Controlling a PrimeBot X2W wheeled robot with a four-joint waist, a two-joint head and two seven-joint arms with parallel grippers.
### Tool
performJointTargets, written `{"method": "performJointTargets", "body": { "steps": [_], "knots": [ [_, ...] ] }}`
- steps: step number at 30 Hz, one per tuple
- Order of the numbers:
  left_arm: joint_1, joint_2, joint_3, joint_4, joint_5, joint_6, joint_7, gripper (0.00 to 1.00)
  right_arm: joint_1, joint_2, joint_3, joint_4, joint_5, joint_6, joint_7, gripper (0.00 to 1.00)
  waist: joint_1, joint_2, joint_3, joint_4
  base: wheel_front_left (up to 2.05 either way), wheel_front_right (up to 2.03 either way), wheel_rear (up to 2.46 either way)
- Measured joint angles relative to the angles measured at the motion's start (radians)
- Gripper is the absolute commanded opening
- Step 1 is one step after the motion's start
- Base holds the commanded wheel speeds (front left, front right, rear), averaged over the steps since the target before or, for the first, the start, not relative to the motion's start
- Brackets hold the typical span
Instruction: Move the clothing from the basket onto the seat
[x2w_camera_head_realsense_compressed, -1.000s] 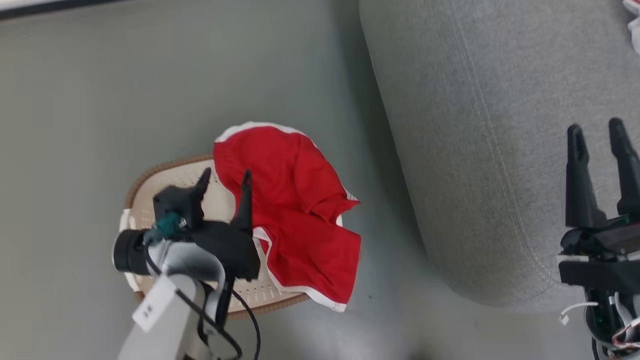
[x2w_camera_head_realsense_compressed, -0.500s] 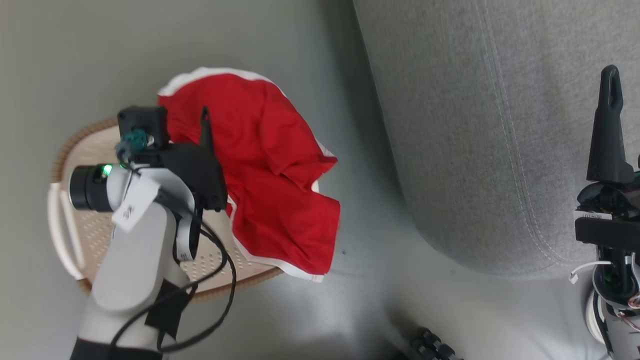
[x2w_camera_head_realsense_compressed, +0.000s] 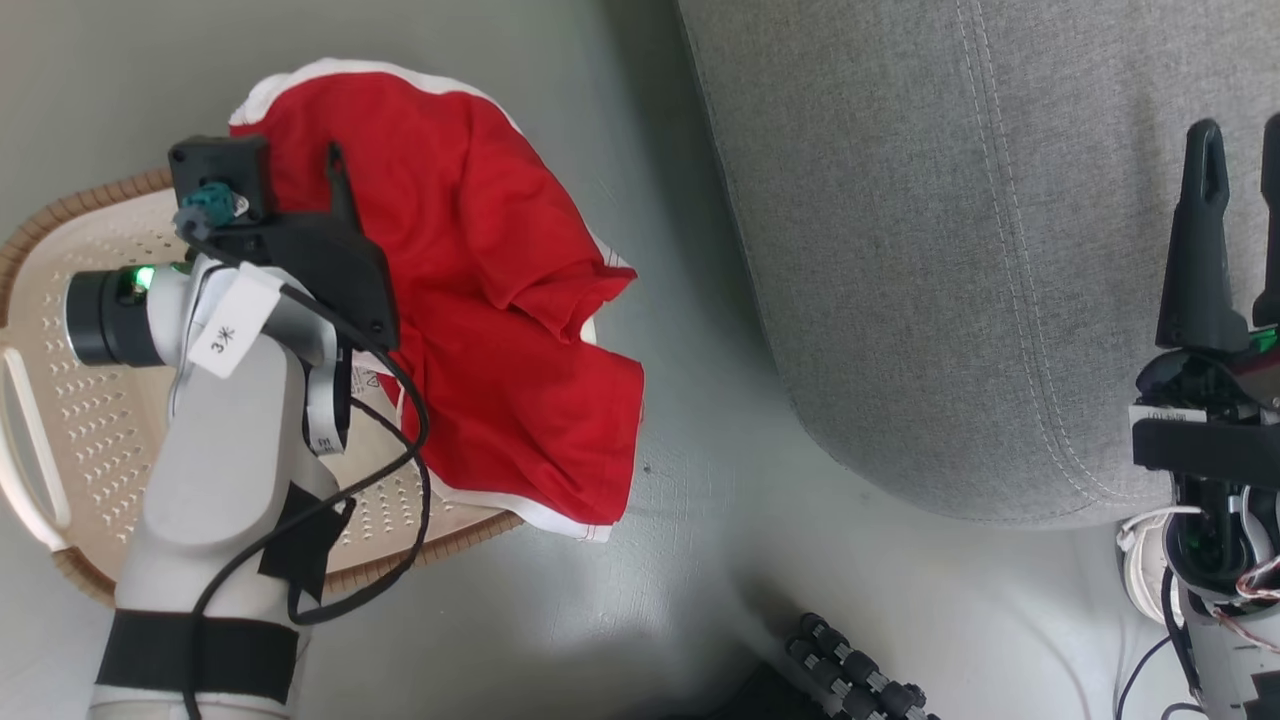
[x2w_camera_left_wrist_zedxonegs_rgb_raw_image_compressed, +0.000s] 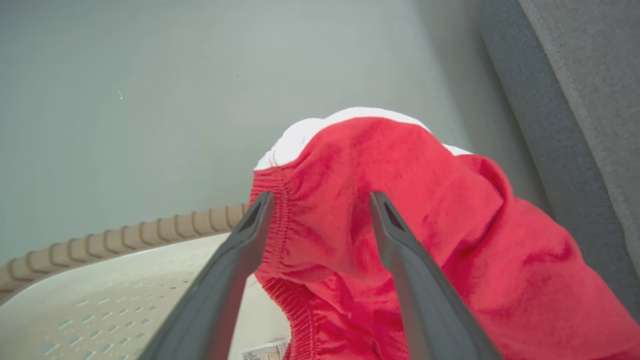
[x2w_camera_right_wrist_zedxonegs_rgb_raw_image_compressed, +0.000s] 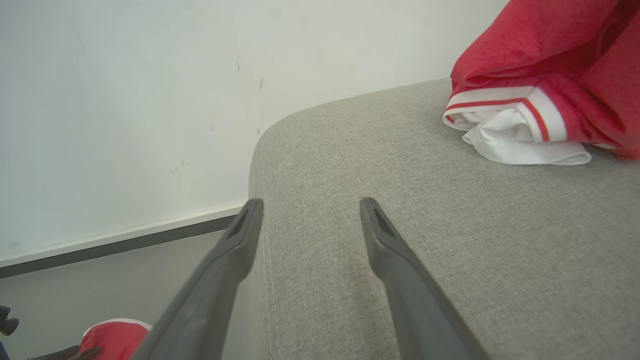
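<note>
Left wrist view shows the left claw (x2w_camera_left_wrist_zedxonegs_rgb_raw_image_compressed: 321, 200) spread, its two dark fingers straddling a bunched hump of the bright red soft-fabric clothing with white trim (x2w_camera_left_wrist_zedxonegs_rgb_raw_image_compressed: 430, 215), nothing pinched yet. The garment drapes over the rim of the cream-white perforated plastic basket with brown woven-look edge (x2w_camera_left_wrist_zedxonegs_rgb_raw_image_compressed: 125, 240), below and left of the claw, and spills toward the large grey woven-fabric seat (x2w_camera_left_wrist_zedxonegs_rgb_raw_image_compressed: 595, 75) to its right. It looks light, limp and grippy; pinching the gathered fold beside the ribbed hem should lift it, though the slack may snag the rim. The right claw (x2w_camera_right_wrist_zedxonegs_rgb_raw_image_compressed: 311, 205), spread and empty, hovers over the seat.

Pale forearm (x2w_camera_head_realsense_compressed: 215, 470) reaching forward, left claw (x2w_camera_left_wrist_zedxonegs_rgb_raw_image_compressed: 320, 200) fingers spread, right claw (x2w_camera_right_wrist_zedxonegs_rgb_raw_image_compressed: 307, 205) fingers spread
</note>
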Motion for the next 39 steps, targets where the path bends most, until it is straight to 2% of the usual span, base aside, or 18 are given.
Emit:
{"method": "performJointTargets", "body": {
  "steps": [1, 2, 3, 4, 5, 13, 23, 35, 39],
  "knots": [
    [-0.005, 0.0, 0.002, 0.008, 0.002, 0.0, -0.001, 0.52, -0.006, 0.001, 0.0, 0.001, 0.0, 0.0, 0.0, 1.0, 0.0, 0.0, 0.001, -0.001, 0.0, 0.0, 0.0],
    [-0.008, 0.0, 0.004, 0.014, 0.004, 0.0, -0.004, 0.32, -0.008, 0.002, 0.0, 0.002, 0.0, 0.0, 0.0, 1.0, 0.0, 0.0, 0.001, -0.001, 0.0, 0.0, 0.0],
    [-0.009, 0.0, 0.006, 0.021, 0.008, 0.0, -0.01, 0.32, -0.008, 0.001, 0.001, 0.002, 0.0, 0.0, 0.0, 1.0, -0.0001, 0.0, 0.001, 0.0, 0.0, 0.0, 0.0],
    [-0.01, 0.0, 0.008, 0.027, 0.009, 0.002, -0.015, 0.04, -0.008, 0.001, 0.003, 0.004, 0.0, 0.0, 0.0, 1.0, -0.0001, -0.0001, 0.0, 0.0, 0.0, 0.0, 0.0],
    [-0.012, 0.001, 0.01, 0.035, 0.008, 0.006, -0.021, 0.0, -0.008, 0.0, 0.004, 0.006, 0.0, 0.0, 0.0, 1.0, -0.0001, -0.0001, 0.0, 0.001, 0.0, 0.0, 0.0],
    [-0.015, -0.002, -0.006, 0.107, -0.029, 0.005, -0.068, 0.0, -0.009, -0.004, 0.018, 0.024, 0.0, 0.0, 0.0, 1.0, 0.0, -0.0001, -0.025, 0.008, 0.0, 0.0, 0.0],
    [0.026, -0.004, -0.054, 0.155, -0.182, 0.004, -0.178, 0.0, -0.009, -0.015, 0.026, 0.064, -0.002, 0.0, 0.0, 1.0, 0.0, 0.0, -0.083, 0.028, 0.0, 0.0, 0.0],
    [0.153, -0.004, -0.18, 0.152, -0.359, 0.004, -0.348, 0.0, -0.009, -0.054, 0.021, 0.106, -0.026, 0.0, 0.0, 1.0, -0.0001, -0.0001, -0.214, 0.088, 0.0, 0.0, 0.0],
    [0.197, -0.005, -0.23, 0.131, -0.395, 0.004, -0.366, 0.0, -0.006, -0.07, 0.029, 0.118, -0.052, 0.0, 0.0, 1.0, -0.0001, -0.0002, -0.267, 0.114, 0.0, 0.0, 0.0]
  ]
}}
